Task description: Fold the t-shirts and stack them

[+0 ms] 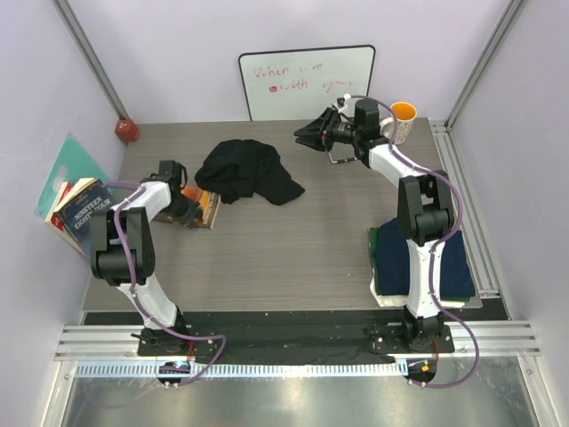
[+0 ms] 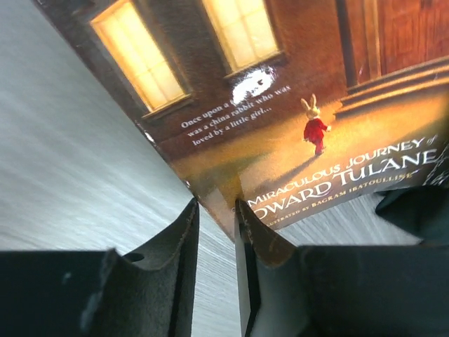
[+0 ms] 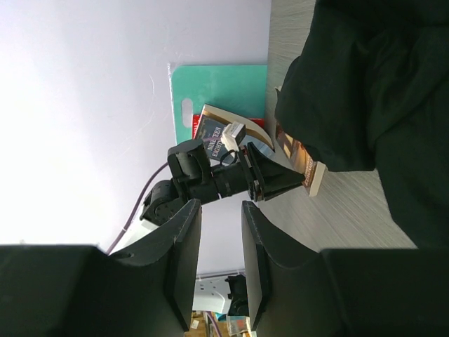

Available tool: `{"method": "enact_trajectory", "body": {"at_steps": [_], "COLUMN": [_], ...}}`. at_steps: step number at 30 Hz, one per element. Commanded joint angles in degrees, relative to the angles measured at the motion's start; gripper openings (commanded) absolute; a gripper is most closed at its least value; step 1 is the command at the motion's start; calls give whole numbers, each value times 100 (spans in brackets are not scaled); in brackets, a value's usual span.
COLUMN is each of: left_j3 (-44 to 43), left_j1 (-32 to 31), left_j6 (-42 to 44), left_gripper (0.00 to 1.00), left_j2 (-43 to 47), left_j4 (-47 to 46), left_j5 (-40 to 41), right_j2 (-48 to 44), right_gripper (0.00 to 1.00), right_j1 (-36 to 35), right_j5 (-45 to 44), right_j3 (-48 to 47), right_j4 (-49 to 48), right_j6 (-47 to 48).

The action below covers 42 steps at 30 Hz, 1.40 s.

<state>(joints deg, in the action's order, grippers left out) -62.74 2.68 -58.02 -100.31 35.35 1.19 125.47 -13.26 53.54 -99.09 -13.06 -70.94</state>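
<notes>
Black t-shirt (image 1: 247,171) lies crumpled in a loose heap on the far half of the table (image 1: 284,258), a little left of centre, unfolded and with no print showing. Its near-left edge drapes over one end of a book (image 1: 206,207) that lies flat just beside it; the right wrist view shows the dark cloth (image 3: 365,84) covering part of that cover.

At the near right, a folded stack (image 1: 453,267) rests on the table beside the right arm's base. It has navy on top, with green and white edges showing underneath.

The left gripper (image 1: 187,212) is low at the near right corner of the book. In its own wrist view the jaws (image 2: 216,203) stand a narrow gap apart, with a corner of the illustrated cover (image 2: 295,126) sitting in that gap. I cannot tell whether the fingers (image 2: 186,232) actually pinch the corner or only bracket it.

The right gripper (image 1: 302,135) is held above the far side of the table, right of the black shirt and well apart from it, pointing left. Its jaws (image 3: 221,207) are only slightly parted and hold nothing.

A whiteboard (image 1: 307,82) leans against the far wall, an orange cup (image 1: 403,120) stands at the far right, and more books (image 1: 82,209) lean at the left wall.
</notes>
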Motion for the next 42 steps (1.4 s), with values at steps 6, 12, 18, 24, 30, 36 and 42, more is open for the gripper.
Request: {"method": "enact_trajectory", "body": {"at_steps": [6,12,18,24,30,36,42], "left_j3": [-511,-169,-606,-1949,-3068,-4341,-5801], "left_j1": [-768,-883,-874,-646,-383,31,40], "left_j6": [1477,1978,1997,1750,1917,2031,2058], "left_gripper": [11,7,34,48,48,47,46], "left_j2": [-604,-95,881,673,-663,-2234,-2994], "left_j4": [762,1007,1562,2010,2450,2817,3109], "left_j5": [-418,-577,415,1689,2500,2052,1929], "right_j2": [21,39,65,39,-31,-146,-207], "right_gripper": [35,35,35,35,34,34,35], "right_j1": [-1,7,16,-28,-37,-37,-37], "right_j5": [95,87,69,52,51,60,43], "right_j3": [-172,-181,-172,-119,-102,30,-23], "right_j4": [-373,-355,-346,-346,-320,-127,22], "right_j6": [-113,-104,-78,-34,44,212,291]}}
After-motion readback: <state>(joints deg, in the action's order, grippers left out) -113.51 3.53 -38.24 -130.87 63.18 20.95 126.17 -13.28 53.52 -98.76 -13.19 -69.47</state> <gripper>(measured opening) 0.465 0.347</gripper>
